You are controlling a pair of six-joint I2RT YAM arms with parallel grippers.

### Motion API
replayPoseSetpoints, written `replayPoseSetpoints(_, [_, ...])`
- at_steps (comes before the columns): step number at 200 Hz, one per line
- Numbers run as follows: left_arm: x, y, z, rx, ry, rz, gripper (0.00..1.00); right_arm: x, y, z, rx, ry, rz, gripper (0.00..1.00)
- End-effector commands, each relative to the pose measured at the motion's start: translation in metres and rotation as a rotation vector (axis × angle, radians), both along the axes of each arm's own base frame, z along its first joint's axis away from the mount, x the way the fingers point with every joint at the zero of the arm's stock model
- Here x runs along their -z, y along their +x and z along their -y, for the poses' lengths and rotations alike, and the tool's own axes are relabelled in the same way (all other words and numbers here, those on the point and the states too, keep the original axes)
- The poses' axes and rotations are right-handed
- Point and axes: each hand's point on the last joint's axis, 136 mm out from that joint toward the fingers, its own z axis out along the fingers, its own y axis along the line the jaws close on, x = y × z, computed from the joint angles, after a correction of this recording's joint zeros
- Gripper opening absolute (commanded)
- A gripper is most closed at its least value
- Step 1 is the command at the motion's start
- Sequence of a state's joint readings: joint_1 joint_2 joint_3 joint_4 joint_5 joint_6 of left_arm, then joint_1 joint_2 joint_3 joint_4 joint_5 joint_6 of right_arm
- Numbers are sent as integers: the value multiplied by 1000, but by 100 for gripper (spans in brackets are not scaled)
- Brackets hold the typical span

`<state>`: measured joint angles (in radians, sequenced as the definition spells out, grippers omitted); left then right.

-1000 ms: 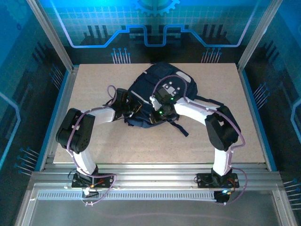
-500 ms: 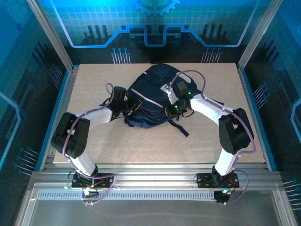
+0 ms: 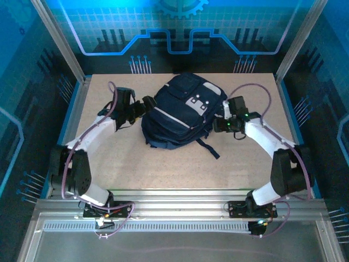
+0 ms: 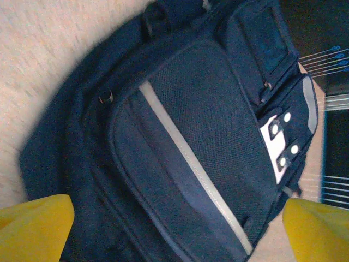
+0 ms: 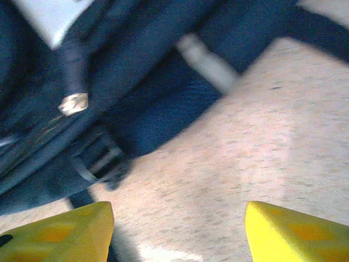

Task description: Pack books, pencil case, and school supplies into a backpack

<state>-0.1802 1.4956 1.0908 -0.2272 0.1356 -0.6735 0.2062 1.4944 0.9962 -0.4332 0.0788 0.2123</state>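
Since the table (image 3: 163, 164) bore the backpack (image 3: 182, 112) at its far middle, pockets upward, the sound move was a level retreat: left gripper (image 3: 147, 102) and right gripper (image 3: 224, 112) flanked it, jaws apart and empty, the right one near a loose strap (image 3: 210, 148).

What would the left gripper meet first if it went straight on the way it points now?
Most likely the backpack: its front pocket lies straight ahead between the open fingers of the left gripper, though the distance is unclear.
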Motion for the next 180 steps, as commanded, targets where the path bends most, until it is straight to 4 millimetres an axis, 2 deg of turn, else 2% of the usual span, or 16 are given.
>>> replayPoseSetpoints(1, [-9, -17, -49, -18, 316, 34, 99, -5, 24, 42, 113, -112, 201, 64])
replayPoseSetpoints(13, [-7, -22, -72, -64, 426, 40, 99, -7, 25, 56, 140, -179, 254, 64])
replayPoseSetpoints(29, [1, -27, -99, -117, 511, 36, 99, -11, 31, 63, 147, -214, 383, 64])
replayPoseSetpoints(47, [14, -30, -124, -174, 599, 60, 99, -13, 37, 61, 117, -217, 523, 65])
replayPoseSetpoints(77, [30, -38, -158, -293, 683, 126, 99, -3, 33, 63, 105, -190, 629, 66])
replayPoseSetpoints(80, [30, -38, -160, -302, 692, 141, 99, -2, 33, 63, 101, -182, 630, 67])
replayPoseSetpoints(84, [31, -39, -163, -305, 707, 152, 99, -1, 33, 63, 97, -174, 635, 78])
replayPoseSetpoints(93, [35, -40, -166, -303, 741, 178, 99, 3, 32, 64, 98, -149, 629, 96])
replayPoseSetpoints(96, [36, -40, -167, -305, 749, 182, 99, 4, 32, 65, 99, -142, 631, 100])
replayPoseSetpoints(109, [40, -41, -169, -310, 757, 231, 99, 6, 31, 68, 104, -127, 666, 100])
replayPoseSetpoints(138, [40, -37, -156, -265, 666, 447, 99, 8, 29, 71, 125, -118, 653, 100])
replayPoseSetpoints(160, [59, -41, -142, -193, 639, 504, 99, 8, 29, 71, 125, -122, 651, 100])
replayPoseSetpoints(176, [72, -47, -145, -230, 634, 577, 99, 8, 30, 71, 133, -148, 649, 100])
replayPoseSetpoints(180, [69, -47, -145, -236, 641, 606, 99, 8, 30, 71, 132, -149, 650, 100])
